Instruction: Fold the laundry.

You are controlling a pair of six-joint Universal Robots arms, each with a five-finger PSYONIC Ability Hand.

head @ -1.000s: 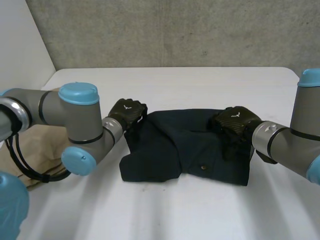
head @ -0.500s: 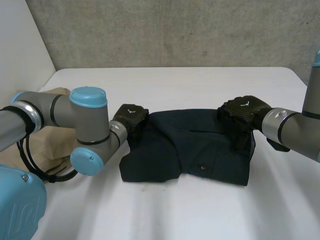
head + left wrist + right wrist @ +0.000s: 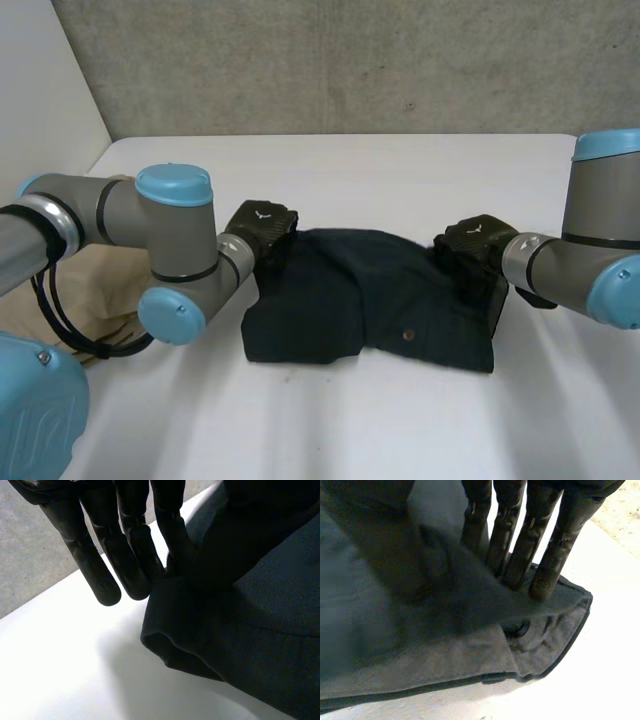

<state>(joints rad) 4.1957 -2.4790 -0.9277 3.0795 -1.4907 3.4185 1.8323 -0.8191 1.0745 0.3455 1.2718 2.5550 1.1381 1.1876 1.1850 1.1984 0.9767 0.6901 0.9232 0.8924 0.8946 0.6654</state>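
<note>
The dark blue garment (image 3: 360, 300) lies folded in the middle of the white table (image 3: 400, 170), a wide, flat bundle with one small button (image 3: 408, 335) showing near its front edge. Its far edge bulges up a little between the two hands. The left hand (image 3: 262, 225) sits at the garment's far left corner; seen from its own wrist, the fingers (image 3: 125, 530) are straight and close together, and the one nearest the cloth presses a rolled fold of the garment (image 3: 260, 630) against the thumb, so it holds that corner in a pinch. The right hand (image 3: 475, 245) is at the far right edge. From its wrist, the straight fingers (image 3: 542, 535) stand behind a raised flap of the garment (image 3: 420, 645) with the thumb on the other face of the cloth, so it too grips the cloth between thumb and fingers. Off to the left, partly under the left arm, a beige cloth (image 3: 85, 290) lies crumpled at the table's edge, well apart from the garment. A grey concrete wall (image 3: 350, 60) rises behind the table.
</note>
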